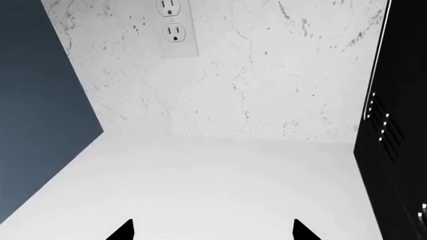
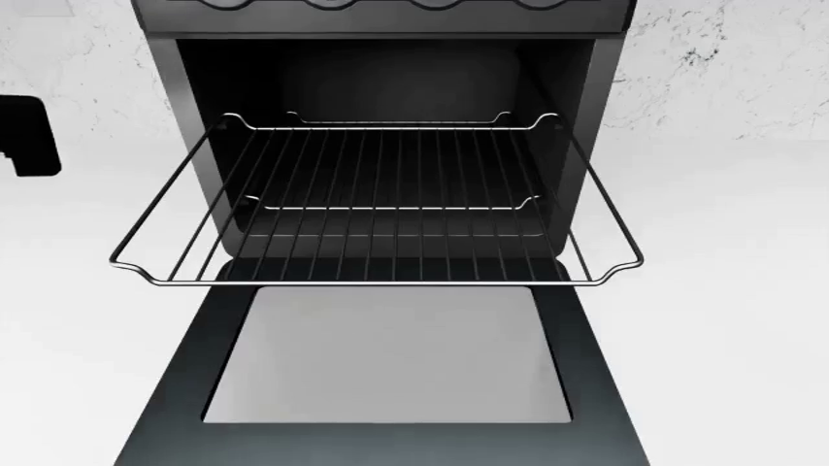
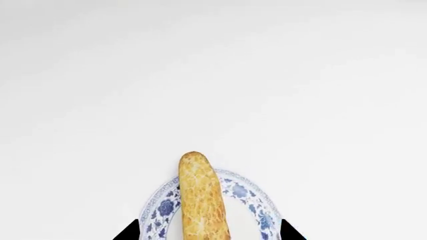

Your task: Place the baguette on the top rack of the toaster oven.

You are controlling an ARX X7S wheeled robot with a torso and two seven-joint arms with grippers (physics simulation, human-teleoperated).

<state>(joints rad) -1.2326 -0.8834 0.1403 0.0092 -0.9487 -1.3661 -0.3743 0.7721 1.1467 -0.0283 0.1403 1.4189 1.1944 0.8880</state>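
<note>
Head view shows you the oven (image 2: 388, 58) with its door (image 2: 388, 359) dropped flat toward you. Your top rack (image 2: 376, 209) is pulled well out over the door, bare wire, with the lower rack (image 2: 388, 218) deeper in the cavity behind it. A dark part of your left arm (image 2: 26, 136) shows at the left edge.

Your right end effector (image 3: 210, 232) hangs over the baguette (image 3: 202, 197), its tips apart on either side of the loaf and not touching it. The baguette lies on the plate (image 3: 250, 200) on the white desk (image 3: 213, 75).

Your left end effector (image 1: 212, 231) has its tips apart and grips nothing, over the desk beside the oven's black side, facing the wall outlet (image 1: 175, 27).
</note>
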